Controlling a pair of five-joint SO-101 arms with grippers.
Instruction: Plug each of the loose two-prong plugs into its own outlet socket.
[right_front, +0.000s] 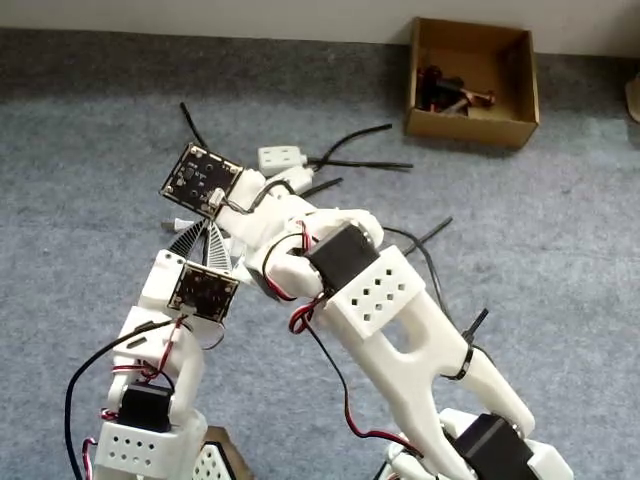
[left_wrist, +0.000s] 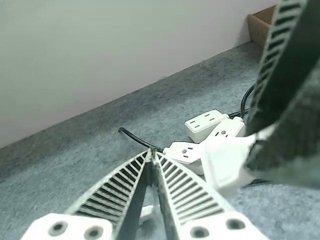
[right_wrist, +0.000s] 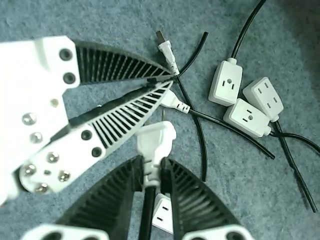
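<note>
Right claw (right_wrist: 152, 162), in the right wrist view, is clamped on a white two-prong plug (right_wrist: 156, 140). The cord runs back between its dark fingers and the prongs point away from the wrist. Just beyond it, the left claw (right_wrist: 171, 84) has its fingers drawn together. Their tips meet where a black cord (right_wrist: 202, 145) leaves a 2nd plug (right_wrist: 166, 50) lying on the grey carpeted bench (right_wrist: 100, 20). Whether the left claw pinches that cord or only touches it I cannot tell. A 3rd plug (right_wrist: 175, 102) lies just beside those tips. 3 outlet sockets (right_wrist: 227, 82) cluster off to one side, and a 4th socket (right_wrist: 162, 215) lies beneath the right claw.

In the left wrist view, the left claw shows barely a slit between its fingers, with a cord end poking out past the tips. The held plug hangs well above the nearest socket (left_wrist: 185, 150). Contact between them has not been made.

In the high view, the 2 arms converge left of centre, the left claw tucked under the other arm's wrist. A cardboard box (right_front: 470, 80) sits well apart at the far side.

No plug looks seated yet, so the step in hand appears to be bringing the 1st plug to a socket. The next move calls for turning the prongs square to the slots and pushing straight. The socket will likely slide on the carpet unless it is braced.
</note>
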